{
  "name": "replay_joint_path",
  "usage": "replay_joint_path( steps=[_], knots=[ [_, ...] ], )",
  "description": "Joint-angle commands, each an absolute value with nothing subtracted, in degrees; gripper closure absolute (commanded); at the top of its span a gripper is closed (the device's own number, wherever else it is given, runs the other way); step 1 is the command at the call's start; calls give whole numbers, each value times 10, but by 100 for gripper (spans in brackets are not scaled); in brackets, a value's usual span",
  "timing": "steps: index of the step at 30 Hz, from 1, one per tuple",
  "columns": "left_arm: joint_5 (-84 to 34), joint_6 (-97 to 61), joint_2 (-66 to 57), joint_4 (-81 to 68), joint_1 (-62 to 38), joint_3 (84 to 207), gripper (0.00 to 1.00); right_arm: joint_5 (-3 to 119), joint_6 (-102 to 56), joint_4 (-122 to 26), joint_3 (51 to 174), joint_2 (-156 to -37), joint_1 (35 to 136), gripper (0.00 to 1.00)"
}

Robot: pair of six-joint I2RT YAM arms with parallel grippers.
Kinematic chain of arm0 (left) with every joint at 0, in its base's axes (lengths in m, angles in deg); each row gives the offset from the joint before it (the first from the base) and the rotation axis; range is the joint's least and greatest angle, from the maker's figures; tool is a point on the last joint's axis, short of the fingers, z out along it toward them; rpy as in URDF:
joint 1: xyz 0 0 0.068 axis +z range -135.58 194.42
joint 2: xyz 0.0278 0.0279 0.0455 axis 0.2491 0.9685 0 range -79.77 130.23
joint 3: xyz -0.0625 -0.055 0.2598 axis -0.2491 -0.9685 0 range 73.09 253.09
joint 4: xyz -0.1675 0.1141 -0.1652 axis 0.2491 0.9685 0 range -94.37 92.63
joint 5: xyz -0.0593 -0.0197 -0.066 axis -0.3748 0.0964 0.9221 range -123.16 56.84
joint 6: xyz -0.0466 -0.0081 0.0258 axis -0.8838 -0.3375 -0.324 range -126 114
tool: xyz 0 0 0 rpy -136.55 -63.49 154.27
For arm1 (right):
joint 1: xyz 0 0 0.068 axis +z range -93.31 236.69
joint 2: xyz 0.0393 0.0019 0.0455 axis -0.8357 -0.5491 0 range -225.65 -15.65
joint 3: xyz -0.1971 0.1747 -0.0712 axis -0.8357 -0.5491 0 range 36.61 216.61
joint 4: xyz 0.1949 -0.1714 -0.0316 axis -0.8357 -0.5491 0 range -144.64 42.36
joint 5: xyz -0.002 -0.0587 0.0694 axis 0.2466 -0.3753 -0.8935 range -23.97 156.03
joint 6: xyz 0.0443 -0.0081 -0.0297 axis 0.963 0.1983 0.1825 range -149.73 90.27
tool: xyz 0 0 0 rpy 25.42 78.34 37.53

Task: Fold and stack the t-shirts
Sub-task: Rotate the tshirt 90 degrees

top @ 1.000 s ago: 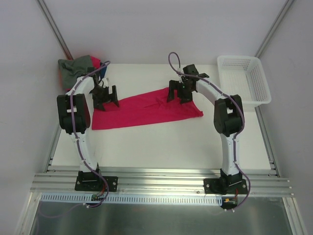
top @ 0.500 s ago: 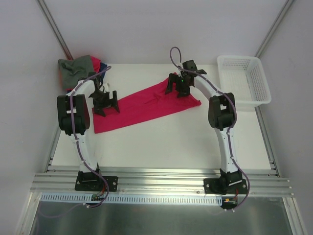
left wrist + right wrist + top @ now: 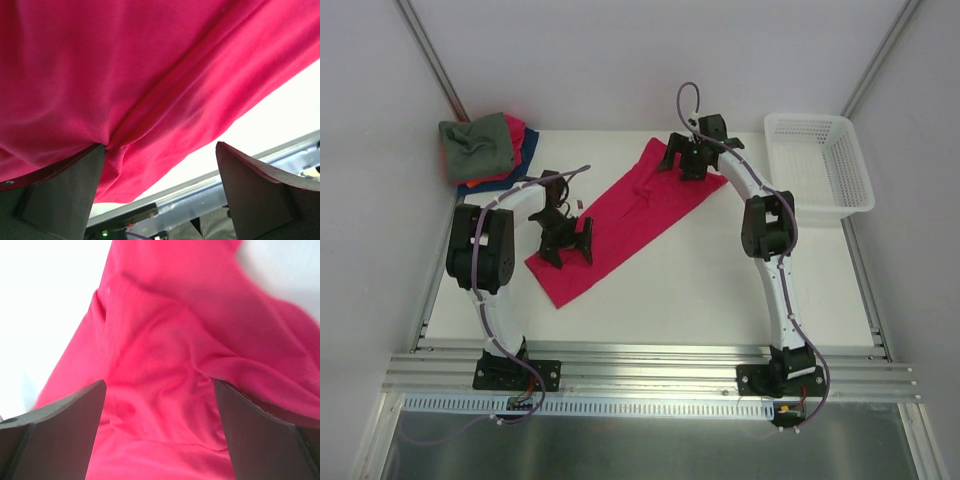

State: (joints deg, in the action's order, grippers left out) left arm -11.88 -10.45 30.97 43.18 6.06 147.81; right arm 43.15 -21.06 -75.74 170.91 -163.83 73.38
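You have the crimson t-shirt point(image 3: 630, 215) lying diagonally on the white desk point(image 3: 720, 290), grey panels point(image 3: 620, 60) behind. The left end effector point(image 3: 568, 250) and right end effector point(image 3: 682, 165) both gape wide over it, possibly pressing the cloth.

On the side of the crimson shirt point(image 3: 630, 212) nearest my bases, the table point(image 3: 700, 300) lies bare from edge to edge, so I could sweep there freely. To the shirt's right a bare strip runs up to the white basket point(image 3: 820, 165), whose wall blocks the way. Behind the shirt to the left, the heap of other shirts point(image 3: 480, 150) fills the corner. My left pincer point(image 3: 566, 240) crowds the shirt's near end and my right pincer point(image 3: 688, 160) its far end.
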Motion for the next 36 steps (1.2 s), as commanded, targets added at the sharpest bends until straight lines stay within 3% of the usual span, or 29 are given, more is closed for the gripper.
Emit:
replay_joint_path(
  steps=[1,18,26,36],
  knots=[
    [-92,-118,290,435,40,1427,5,420,-190,-726,1749,-1646,727,5],
    [-71,-126,233,413,-82,1375,5,407,-165,-693,1782,-1667,746,5],
    [-103,-106,222,424,-89,1498,5,398,-193,-696,1742,-1572,759,4],
    [-152,-55,253,438,-54,1699,2,436,-253,-763,1574,-1394,773,3]
  ],
)
